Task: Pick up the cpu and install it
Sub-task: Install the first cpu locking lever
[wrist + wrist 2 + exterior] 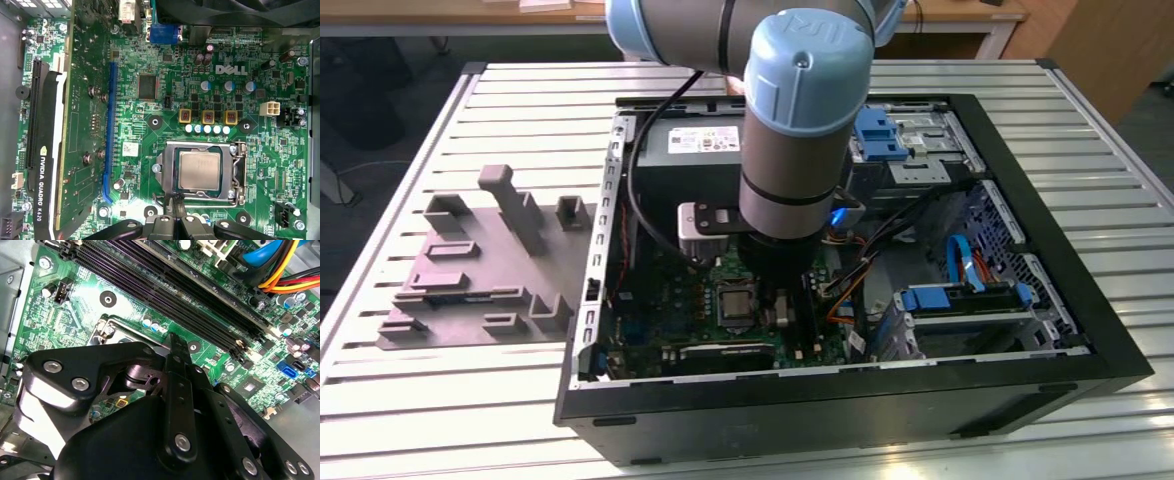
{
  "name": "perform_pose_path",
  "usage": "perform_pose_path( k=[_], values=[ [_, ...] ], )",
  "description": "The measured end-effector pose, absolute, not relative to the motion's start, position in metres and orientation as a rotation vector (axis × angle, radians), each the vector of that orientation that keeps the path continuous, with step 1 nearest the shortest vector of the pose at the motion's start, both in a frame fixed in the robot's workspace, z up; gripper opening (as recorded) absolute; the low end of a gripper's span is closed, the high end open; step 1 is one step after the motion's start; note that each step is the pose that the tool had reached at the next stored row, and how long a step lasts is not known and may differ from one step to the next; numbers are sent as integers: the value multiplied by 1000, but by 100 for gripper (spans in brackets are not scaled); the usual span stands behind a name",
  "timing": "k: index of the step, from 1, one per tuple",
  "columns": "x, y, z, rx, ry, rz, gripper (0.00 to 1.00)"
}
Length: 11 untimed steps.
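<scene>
A: Black linkage first, that's my claw (172, 220), hanging low over the green motherboard (150, 65) inside the open computer case (1067, 330). In the first wrist view my fingertips (172, 206) are looking pressed together, nothing between them. I'm calling it closed and empty.

B: The cpu?

A: The cpu (199, 170), silver-grey top, is lying flat inside the metal-framed socket (240, 172). It's looking seated, frame around it, not in my grip. My tips are sitting just beside the socket's near edge, at the corner, apart from the chip itself. Can't tell if they're touching the frame or a lever there.

B: So what are you doing right, judging from this?

A: My read: the chip's already in, so I'm working at the socket edge, not on the chip. Doing it well means keeping the tips off the metal top, staying square to the frame, pressing gently so nothing shifts the chip.

B: Farther out?

A: Past the socket, a row of yellow-topped components (207, 117), then the blue expansion slot (108, 130) and the graphics card (42, 150) standing beside it. In the exterior view my arm (794, 130) is reaching down mid-case, grey fixture block (480, 260) sitting on the slatted table (400, 400) at the exterior view's left.
</scene>
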<state>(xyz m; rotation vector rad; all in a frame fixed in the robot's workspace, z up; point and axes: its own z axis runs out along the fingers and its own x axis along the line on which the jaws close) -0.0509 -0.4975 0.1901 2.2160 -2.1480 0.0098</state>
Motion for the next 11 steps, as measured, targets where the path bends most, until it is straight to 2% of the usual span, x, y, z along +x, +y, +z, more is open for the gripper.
perform_pose_path(
  k=[11],
  values=[
    [-49,-497,192,2217,-2149,9,11]
  ],
)
